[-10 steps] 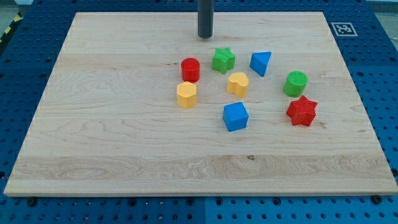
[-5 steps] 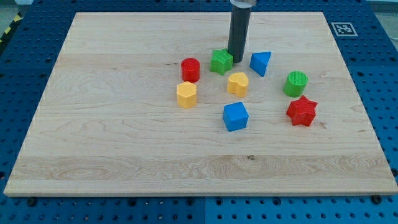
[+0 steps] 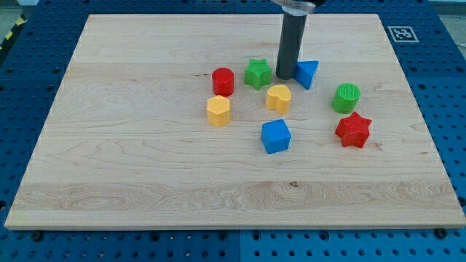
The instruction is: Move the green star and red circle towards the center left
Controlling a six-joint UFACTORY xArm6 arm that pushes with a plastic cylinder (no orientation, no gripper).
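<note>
Green star (image 3: 258, 73), red circle (image 3: 223, 81)

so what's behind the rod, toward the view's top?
Only bare board shows around it. The rod hides a strip of board and the blue triangle's left edge. My tip sits between green star and triangle.

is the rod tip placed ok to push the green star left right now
Probably yes. My tip sits between the green star and the blue triangular block, on the star's right side, with nothing between them. The red circle lies further left.

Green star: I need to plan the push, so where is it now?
The green star sits above centre, between the red circle on the view's left and my tip on its right.
</note>
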